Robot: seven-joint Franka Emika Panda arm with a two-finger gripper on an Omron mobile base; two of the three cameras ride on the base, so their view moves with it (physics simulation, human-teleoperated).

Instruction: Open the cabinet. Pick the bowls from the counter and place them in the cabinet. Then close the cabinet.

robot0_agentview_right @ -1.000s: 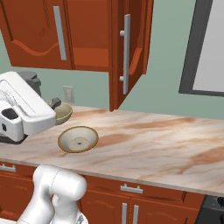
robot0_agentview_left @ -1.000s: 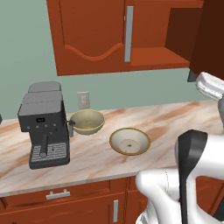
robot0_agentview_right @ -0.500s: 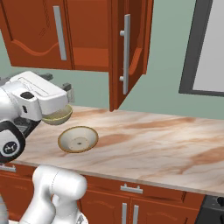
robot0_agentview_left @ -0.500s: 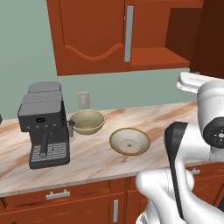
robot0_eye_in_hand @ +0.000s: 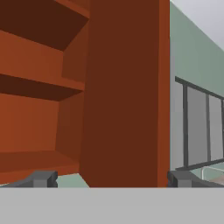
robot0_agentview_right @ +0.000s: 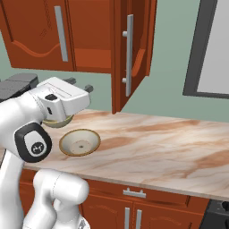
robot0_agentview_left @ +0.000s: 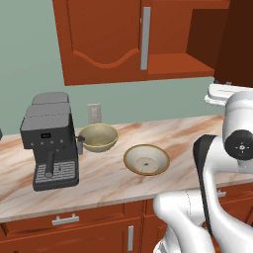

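**Pincer wide and empty before the open cabinet door**

Here the pincer (robot0_eye_in_hand: 111,179) stands spread as far as it goes, with nothing between its fingertips (robot0_eye_in_hand: 43,178); they rise at the bottom of the hand view, one on each side of the open door's (robot0_eye_in_hand: 124,94) inner face. In the right base view the hand sits at centre left, level with the lower end of that door, well above the desk (robot0_agentview_right: 170,143). It looks free and between steps, most likely about to turn down toward a bowl.

The cabinet (robot0_agentview_left: 123,39) fills the top of the left base view; its left door (robot0_agentview_left: 99,37) is shut, with the silver handle (robot0_agentview_left: 145,38) at its right edge, and the right half shows bare shelf. In the right base view the open door swings out toward the camera at top centre, its edge hanging over the desk, an obstacle for any lift coming from the right.

Both bowls rest on the desk: the deep bowl (robot0_agentview_left: 98,137) just beside the coffee machine (robot0_agentview_left: 49,141) at centre left, the shallow bowl (robot0_agentview_left: 146,159) in front and to its right, apart from it. The shallow one has open desk around it and looks the easier first pick.
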